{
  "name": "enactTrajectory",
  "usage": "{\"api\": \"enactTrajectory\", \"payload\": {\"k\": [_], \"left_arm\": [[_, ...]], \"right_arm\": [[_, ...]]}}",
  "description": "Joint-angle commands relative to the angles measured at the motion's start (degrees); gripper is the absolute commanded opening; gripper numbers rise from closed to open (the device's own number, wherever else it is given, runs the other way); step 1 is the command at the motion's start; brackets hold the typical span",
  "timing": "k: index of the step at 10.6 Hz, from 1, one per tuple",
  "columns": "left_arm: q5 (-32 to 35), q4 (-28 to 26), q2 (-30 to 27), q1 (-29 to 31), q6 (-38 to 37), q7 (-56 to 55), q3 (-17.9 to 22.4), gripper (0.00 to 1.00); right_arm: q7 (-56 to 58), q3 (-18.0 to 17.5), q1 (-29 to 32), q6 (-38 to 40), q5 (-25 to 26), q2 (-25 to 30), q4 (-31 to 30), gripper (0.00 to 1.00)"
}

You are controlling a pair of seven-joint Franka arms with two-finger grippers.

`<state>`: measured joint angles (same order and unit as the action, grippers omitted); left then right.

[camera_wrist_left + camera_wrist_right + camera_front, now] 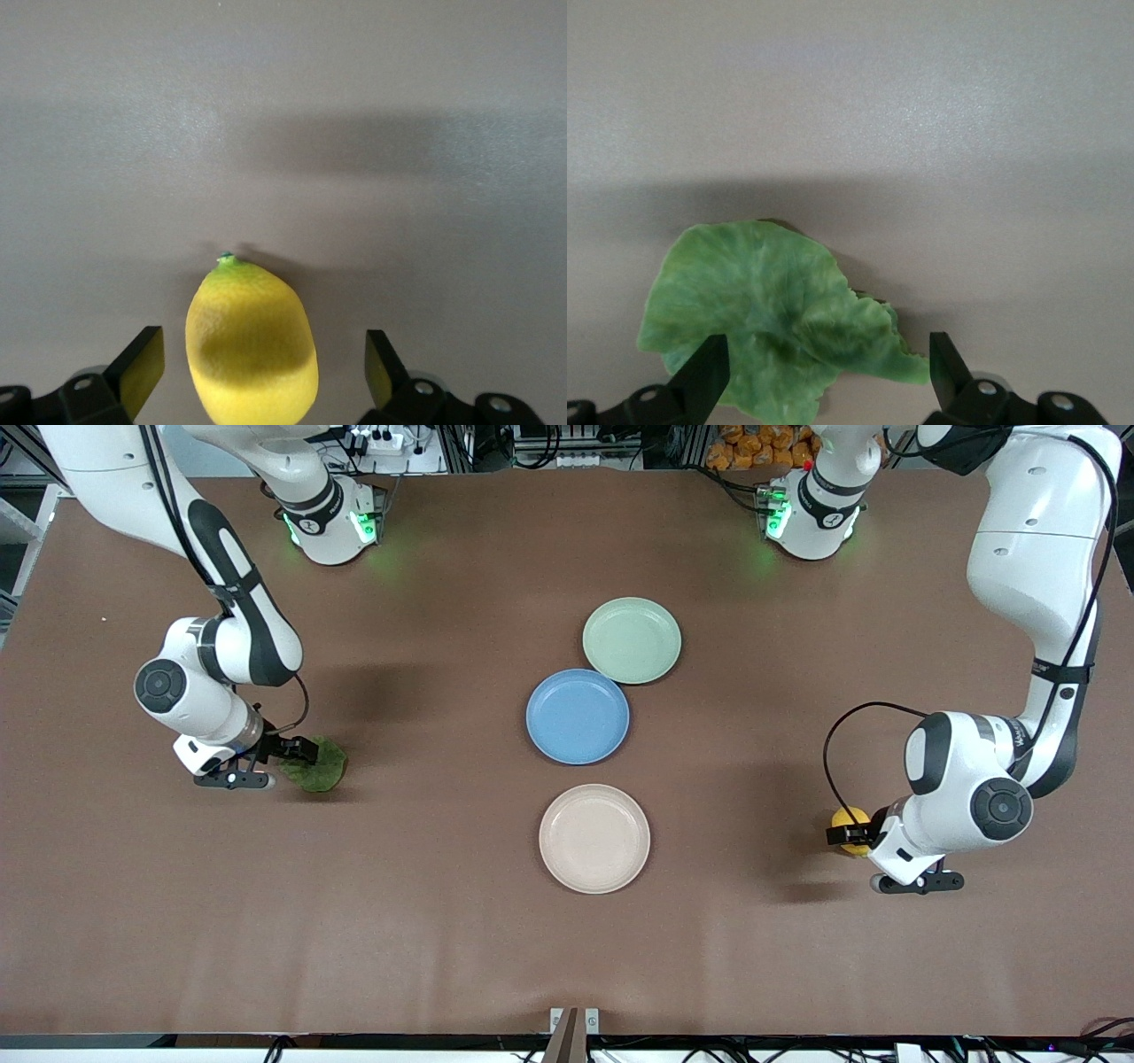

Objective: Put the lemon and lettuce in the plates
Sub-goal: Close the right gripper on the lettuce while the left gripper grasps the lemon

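Left gripper [257,372], fingers spread, straddles the oval yellow lemon [252,350]; it may roll off-centre; right gripper [824,372], spread over the ruffled green lettuce [771,319], may pinch only leaf edge.

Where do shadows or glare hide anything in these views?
Left wrist view: a dark band of shadow crosses the lemon, outline still clear. Right wrist view: shadow darkens the table around the lettuce, whose edges stay readable. Front view: soft arm shadows and green base-light glow on the table; the plates unobscured.

White arms, black joints, cables
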<state>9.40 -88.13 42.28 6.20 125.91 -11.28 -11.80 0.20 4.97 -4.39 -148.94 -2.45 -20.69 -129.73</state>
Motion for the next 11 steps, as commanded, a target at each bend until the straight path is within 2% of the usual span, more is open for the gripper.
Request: {"api": "enactTrajectory", "payload": {"k": [1, 8, 9, 10, 11], "left_arm": [[1.8, -2.6, 0.1, 0.5, 3.1, -1.6, -0.2, 1.0], [1.8, -6.1, 0.2, 1.2, 6.5, -1.8, -0.1, 1.0], [1.9, -6.2, 0.1, 1.3, 6.5, -1.7, -0.1, 1.0], [1.9, -6.2, 0.2, 1.4, 6.5, -1.7, -0.1, 1.0], [1.9, -6.2, 0.3, 1.4, 6.6, -1.7, -0.1, 1.0]], "right_arm": [[-0.2, -0.1, 0.4, -0.7, -0.6, -1.5, 0.1, 1.0], [-0.5, -0.1, 0.3, -3.5, -0.7, -4.0, 0.1, 1.0], [-0.4, 0.0, 0.3, -4.2, -0.7, -4.2, 0.1, 0.87], [-0.4, -0.1, 0.2, -4.2, -0.7, -4.3, 0.1, 0.38], [-0.5, -0.1, 0.2, -4.2, -0.7, -4.3, 0.1, 0.14]]}}
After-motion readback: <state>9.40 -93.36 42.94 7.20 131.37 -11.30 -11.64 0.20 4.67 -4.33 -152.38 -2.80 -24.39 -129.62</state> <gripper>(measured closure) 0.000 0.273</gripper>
